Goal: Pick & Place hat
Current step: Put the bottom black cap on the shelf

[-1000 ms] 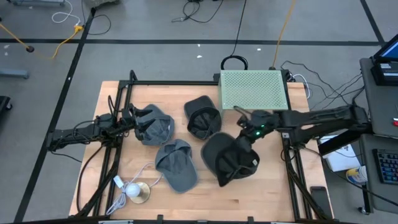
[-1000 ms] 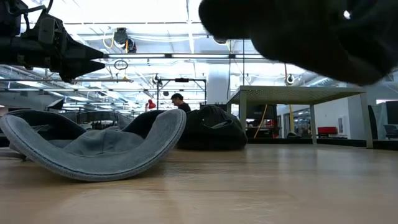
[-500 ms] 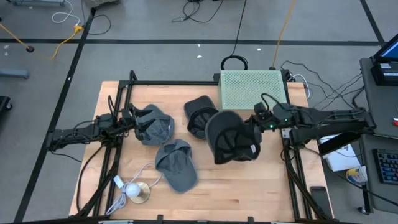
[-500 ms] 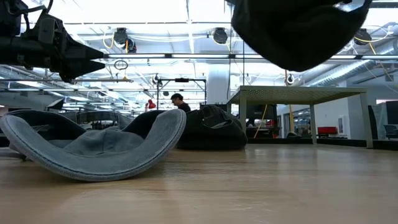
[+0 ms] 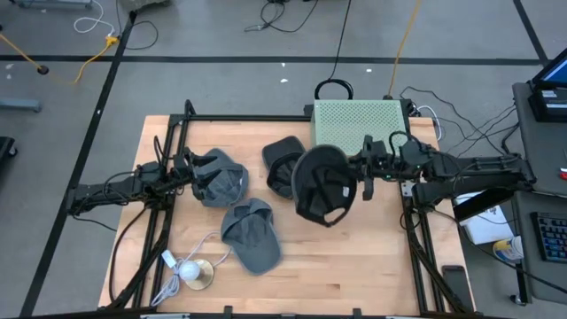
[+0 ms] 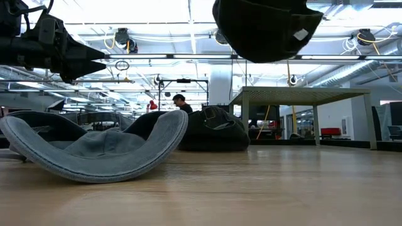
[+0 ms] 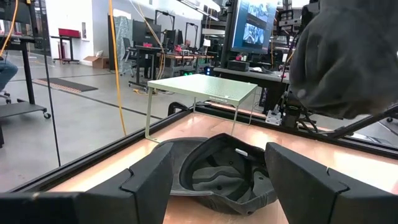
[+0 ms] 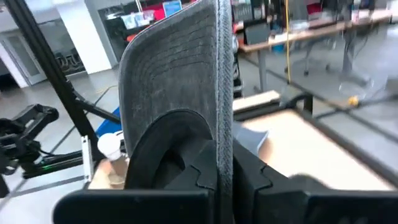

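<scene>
Four caps on the wooden table point(image 5: 372, 266) scene. Nearest the front edge: white cable with a gold disc point(image 5: 197, 273), then the grey denim cap lying brim-up point(image 5: 250, 234), big in the low view's foreground. Behind it, left side, a second grey cap point(image 5: 221, 182) sits right at the left gripper point(image 5: 189, 165); the left arm waits there, fingers point(image 7: 149, 180) spread apart, nothing held, unchanged from a second ago. Middle of the table, a black cap lying upside down point(image 5: 285, 164), also seen past the left fingers in the left wrist view.

Right gripper point(image 5: 361, 173) is clamped together on the dark cloth cap point(image 5: 321, 183), pinching its rim. That cap hangs in the air, well off the table, above the table's middle, just beside the upside-down black cap in the high view. A second ago it was lower and nearer the front-right, over bare wood; now it has come up and moved back toward the pale green perforated platform on legs point(image 5: 361, 127). Low view shows it smaller and higher at the top edge than before. Platform stands at the table's far edge, behind the held cap. Person in dark clothing point(image 6: 181, 102) far off in the room.
</scene>
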Robot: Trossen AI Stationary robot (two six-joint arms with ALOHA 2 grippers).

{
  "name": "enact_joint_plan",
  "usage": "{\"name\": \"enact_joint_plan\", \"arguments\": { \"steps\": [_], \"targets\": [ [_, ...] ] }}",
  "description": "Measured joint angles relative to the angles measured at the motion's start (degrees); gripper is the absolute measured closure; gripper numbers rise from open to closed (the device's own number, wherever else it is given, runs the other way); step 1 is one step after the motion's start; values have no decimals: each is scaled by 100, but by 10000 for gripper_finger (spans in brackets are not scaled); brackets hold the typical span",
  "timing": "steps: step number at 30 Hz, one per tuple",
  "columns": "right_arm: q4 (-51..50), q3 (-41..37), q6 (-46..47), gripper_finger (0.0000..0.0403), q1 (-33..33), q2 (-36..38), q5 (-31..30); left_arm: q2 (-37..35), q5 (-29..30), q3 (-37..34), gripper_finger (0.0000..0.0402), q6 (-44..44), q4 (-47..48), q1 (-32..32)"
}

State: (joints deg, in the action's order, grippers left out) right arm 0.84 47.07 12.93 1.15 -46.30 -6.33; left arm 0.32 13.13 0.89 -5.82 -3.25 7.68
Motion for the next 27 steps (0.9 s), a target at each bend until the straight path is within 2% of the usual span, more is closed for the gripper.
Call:
{"name": "enact_joint_plan", "arguments": {
  "steps": [20,27],
  "targets": [
    [764,2,-2424,395,2,-28,-5,0,0,0,149,0,0,0],
    [1785,2,-3127,394,0,-185,-631,0,24,0,149,-335,-32,0]
  ]
}}
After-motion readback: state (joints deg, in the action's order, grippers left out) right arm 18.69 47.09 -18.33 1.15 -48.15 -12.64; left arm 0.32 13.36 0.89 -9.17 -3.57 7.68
